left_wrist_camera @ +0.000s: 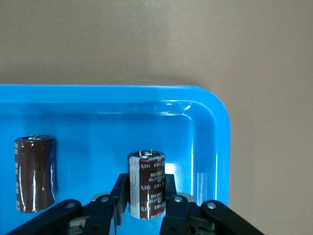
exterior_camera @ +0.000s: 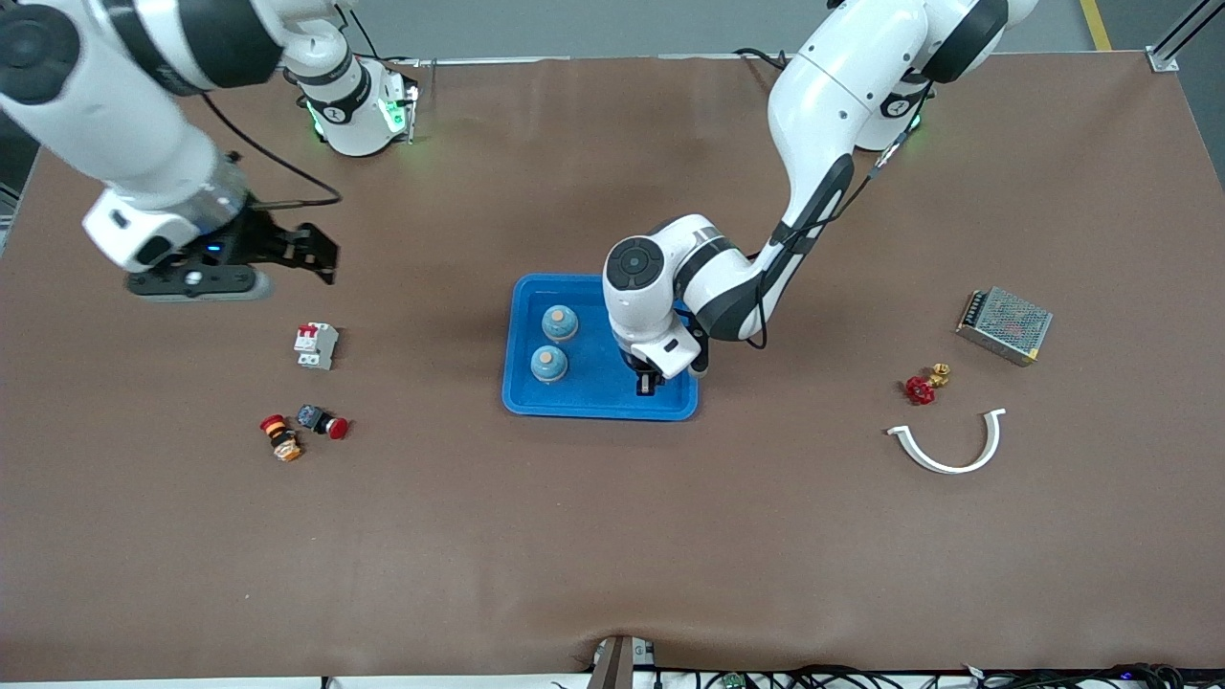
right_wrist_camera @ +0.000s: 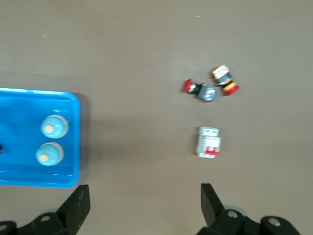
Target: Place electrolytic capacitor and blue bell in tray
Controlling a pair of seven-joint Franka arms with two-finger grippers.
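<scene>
The blue tray [exterior_camera: 536, 397] lies in the middle of the brown tabletop [exterior_camera: 612, 536]. In it sit 2 blue bells [exterior_camera: 560, 322], one just nearer the front camera than the other, both toward the right arm's end of the tray.

The left hand [exterior_camera: 649, 385] is down inside the tray at the corner nearest the front camera on the left arm's end. In the left wrist view its fingers [left_wrist_camera: 120, 193] are clamped on an electrolytic capacitor [left_wrist_camera: 146, 185], a brown cylinder with a silvery stripe, standing upright between them close to the tray's rounded corner. Whether its base touches the tray floor is hard to tell. A second capacitor [left_wrist_camera: 34, 174] stands apart from it in the same tray.

The right hand [exterior_camera: 321, 256] moves through the air over bare tabletop toward the right arm's end, its fingers [right_wrist_camera: 78, 208] spread wide apart with nothing between them. Beneath and nearer the front camera lie a white circuit breaker [exterior_camera: 316, 344] and 2 red-capped push buttons [exterior_camera: 321, 421].

Toward the left arm's end of the tabletop rest a metal mesh-covered box [exterior_camera: 1004, 324], a small red valve handle [exterior_camera: 920, 389] with a brass fitting [exterior_camera: 940, 374] touching it, and a white curved clip [exterior_camera: 947, 445].
</scene>
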